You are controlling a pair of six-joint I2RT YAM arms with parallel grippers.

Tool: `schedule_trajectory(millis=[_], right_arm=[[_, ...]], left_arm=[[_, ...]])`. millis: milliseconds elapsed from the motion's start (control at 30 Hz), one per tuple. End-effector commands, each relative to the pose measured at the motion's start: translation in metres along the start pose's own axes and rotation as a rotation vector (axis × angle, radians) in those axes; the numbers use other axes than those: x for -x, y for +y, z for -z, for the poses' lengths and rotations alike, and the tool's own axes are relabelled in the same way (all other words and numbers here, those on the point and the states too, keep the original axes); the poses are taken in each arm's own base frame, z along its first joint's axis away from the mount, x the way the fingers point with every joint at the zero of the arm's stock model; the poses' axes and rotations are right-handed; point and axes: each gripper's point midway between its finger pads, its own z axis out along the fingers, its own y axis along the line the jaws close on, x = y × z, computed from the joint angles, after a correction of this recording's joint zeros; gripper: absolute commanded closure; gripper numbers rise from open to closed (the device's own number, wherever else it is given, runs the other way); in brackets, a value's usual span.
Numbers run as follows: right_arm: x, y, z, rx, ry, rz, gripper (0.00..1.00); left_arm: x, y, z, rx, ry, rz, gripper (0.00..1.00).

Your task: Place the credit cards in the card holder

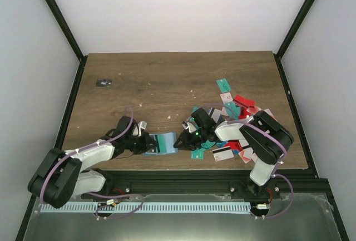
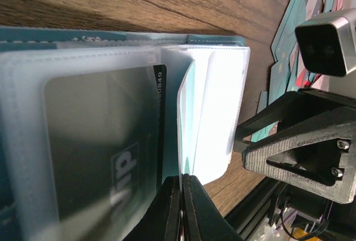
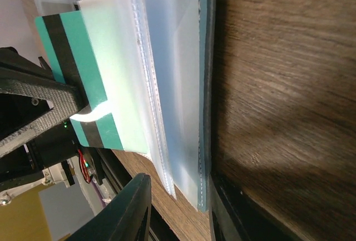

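The blue-grey card holder (image 1: 165, 143) lies open near the front edge, its clear sleeves fanned out. My left gripper (image 1: 147, 142) is shut on the edge of one clear sleeve (image 2: 211, 113), with its fingertips (image 2: 182, 188) pressed together. A black card (image 2: 100, 141) sits in a pocket. A teal card with a dark stripe (image 3: 69, 46) is partly inside a sleeve. My right gripper (image 1: 179, 140) stands open astride the holder's edge (image 3: 204, 85); one finger (image 3: 125, 213) is apart from the sleeves, the other is beside the cover. Loose credit cards (image 1: 236, 107) lie to the right.
A tiny black object (image 1: 103, 82) lies at the far left of the table. More teal cards (image 2: 289, 7) lie beyond the holder. The table's front edge and the metal rail (image 1: 183, 174) run close to both grippers.
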Motion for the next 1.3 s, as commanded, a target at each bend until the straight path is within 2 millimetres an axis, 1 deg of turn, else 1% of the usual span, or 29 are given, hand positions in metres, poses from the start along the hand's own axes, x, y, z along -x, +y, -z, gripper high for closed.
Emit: schedule_trajectory(millis=[0,200,400,733,800,933,1033,1167,1267], right_arm=[[-0.011,-0.021,-0.008,-0.058,0.037,-0.038,0.68],[-0.005,-0.020,-0.008,-0.085,0.036,-0.017,0.69],[0.003,-0.013,-0.004,-0.116,0.034,0.019,0.69],[0.017,-0.009,0.011,-0.219,-0.011,0.059,0.68],[0.021,-0.010,0.014,-0.245,-0.024,0.066,0.69],[0.030,-0.012,0.017,-0.281,-0.049,0.072,0.75],[0.033,-0.018,0.015,-0.301,-0.054,0.067,0.83],[0.032,-0.024,0.009,-0.300,-0.035,0.049,0.90],[0.030,-0.027,0.003,-0.285,-0.021,0.035,0.94]], left_arm=[[-0.001,0.000,-0.006,-0.012,0.035,-0.031,0.96],[-0.001,0.001,-0.010,0.014,0.070,-0.064,0.96],[0.001,0.000,-0.016,0.017,0.100,-0.073,0.96],[0.002,0.002,-0.022,0.026,0.139,-0.065,0.96],[0.001,0.002,-0.023,0.025,0.143,-0.089,0.96],[-0.001,0.005,-0.024,0.031,0.158,-0.089,0.96],[-0.002,0.006,-0.024,0.036,0.163,-0.093,0.96],[-0.004,0.008,-0.024,0.042,0.169,-0.093,0.96],[-0.005,0.009,-0.024,0.042,0.171,-0.094,0.96]])
